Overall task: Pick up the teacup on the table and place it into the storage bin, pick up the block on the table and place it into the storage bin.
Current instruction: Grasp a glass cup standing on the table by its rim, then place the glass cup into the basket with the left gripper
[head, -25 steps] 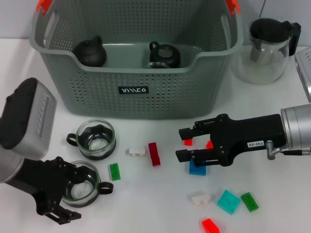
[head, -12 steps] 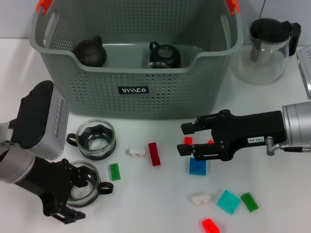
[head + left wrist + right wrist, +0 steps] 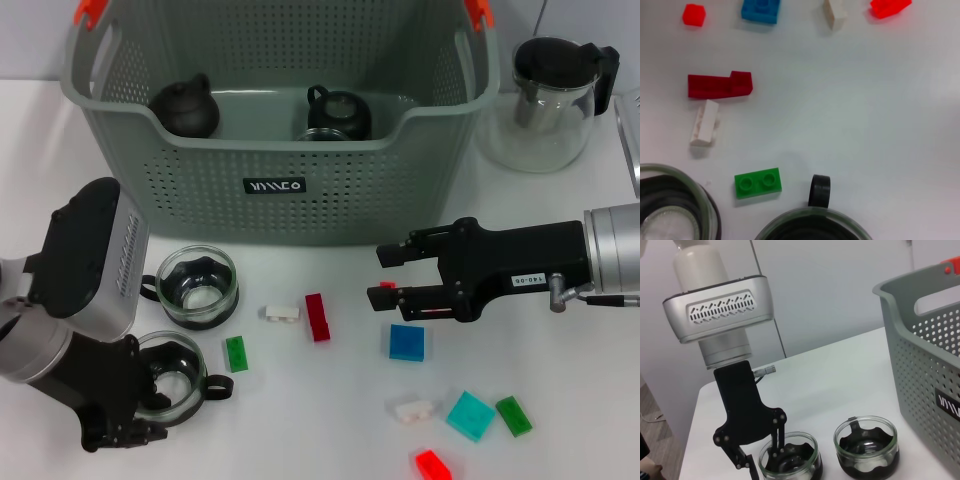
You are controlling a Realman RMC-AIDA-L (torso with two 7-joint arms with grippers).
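Note:
Two glass teacups stand in front of the storage bin (image 3: 200, 190): a far one (image 3: 198, 285) and a near one (image 3: 178, 388). My left gripper (image 3: 135, 415) is open and straddles the near teacup's (image 3: 790, 460) wall, one finger inside the rim and one outside. My right gripper (image 3: 383, 276) is open, level above the table, with a small red block (image 3: 386, 285) showing between its fingers. Loose blocks lie around: dark red (image 3: 317, 316), white (image 3: 282, 313), green (image 3: 236, 353) and blue (image 3: 407, 342).
The bin holds a black teapot (image 3: 187, 107) and a dark cup (image 3: 340, 110). A glass teapot with a black lid (image 3: 550, 100) stands at the back right. More blocks lie front right: white (image 3: 413, 408), teal (image 3: 470, 415), green (image 3: 514, 415), red (image 3: 432, 465).
My left gripper has turned and settled closer over the near teacup's rim. My right gripper has drawn back to the right and farther from me, uncovering the blue block.

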